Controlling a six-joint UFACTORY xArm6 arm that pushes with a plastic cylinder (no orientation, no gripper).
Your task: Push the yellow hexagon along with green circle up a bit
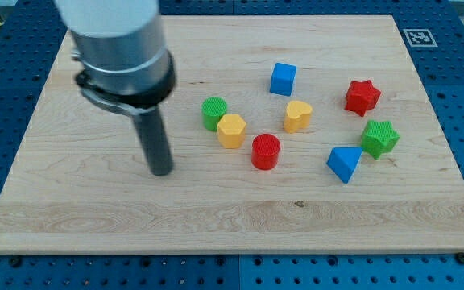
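The yellow hexagon [232, 130] sits near the board's middle, touching the green circle [213, 113] just up and left of it. My tip [161, 171] rests on the board to the left of and below both blocks, well apart from them. The arm's grey body fills the view's top left above the rod.
A red cylinder [266, 151] lies right of and below the hexagon. A yellow heart [297, 116], a blue cube [283, 79], a red star [362, 97], a green star [379, 138] and a blue triangle [344, 163] lie to the right. The wooden board [95, 217] has blue pegboard around it.
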